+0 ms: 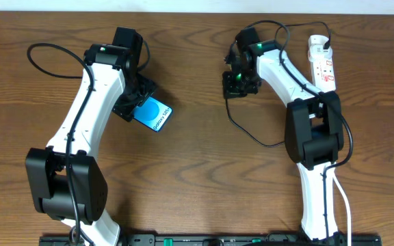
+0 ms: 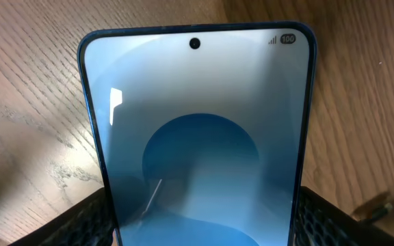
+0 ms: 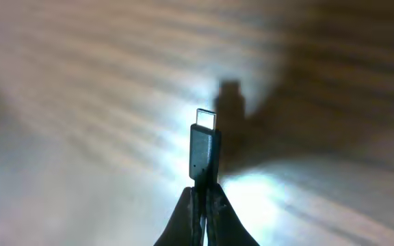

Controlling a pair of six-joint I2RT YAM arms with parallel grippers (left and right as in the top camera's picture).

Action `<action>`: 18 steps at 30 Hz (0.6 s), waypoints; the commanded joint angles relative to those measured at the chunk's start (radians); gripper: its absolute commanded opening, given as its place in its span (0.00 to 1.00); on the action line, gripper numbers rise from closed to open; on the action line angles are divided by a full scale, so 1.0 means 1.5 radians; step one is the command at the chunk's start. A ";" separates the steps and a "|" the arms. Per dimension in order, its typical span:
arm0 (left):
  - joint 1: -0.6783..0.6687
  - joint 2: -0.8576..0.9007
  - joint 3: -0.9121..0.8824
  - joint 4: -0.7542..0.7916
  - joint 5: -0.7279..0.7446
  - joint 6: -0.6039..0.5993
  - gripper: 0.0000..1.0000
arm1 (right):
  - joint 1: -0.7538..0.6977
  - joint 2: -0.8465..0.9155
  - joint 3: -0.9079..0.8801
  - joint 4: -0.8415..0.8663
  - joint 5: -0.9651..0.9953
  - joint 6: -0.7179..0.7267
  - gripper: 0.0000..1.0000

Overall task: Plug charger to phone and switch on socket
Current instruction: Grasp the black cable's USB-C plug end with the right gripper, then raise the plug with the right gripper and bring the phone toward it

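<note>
The phone [image 1: 154, 113] with its light-blue screen and "Galaxy S25" text is held in my left gripper [image 1: 134, 104] left of centre. In the left wrist view the phone [image 2: 197, 137] takes up the middle of the frame, gripped at both side edges by the jaws [image 2: 200, 225]. My right gripper [image 1: 240, 83] is shut on the charger's small plug tip [image 3: 204, 143], which sticks out above the fingers [image 3: 204, 198] with its metal end up. The black charger cable [image 1: 252, 133] loops across the table and its other plug sits in the white socket strip [image 1: 322, 63] at the far right.
The wooden table [image 1: 197, 178] spans the view. The strip's thick white cord [image 1: 347, 205] runs down by the right arm's base. The two arm bases stand at the front edge.
</note>
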 commanded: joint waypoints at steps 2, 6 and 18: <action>0.002 -0.013 0.000 -0.004 -0.013 0.018 0.07 | -0.014 -0.068 -0.003 -0.034 -0.084 -0.120 0.01; 0.002 -0.013 0.000 -0.004 -0.013 0.018 0.07 | -0.014 -0.089 -0.003 -0.065 -0.122 -0.173 0.01; 0.002 -0.013 0.000 -0.009 0.001 0.041 0.07 | -0.030 -0.100 -0.003 -0.137 -0.222 -0.276 0.01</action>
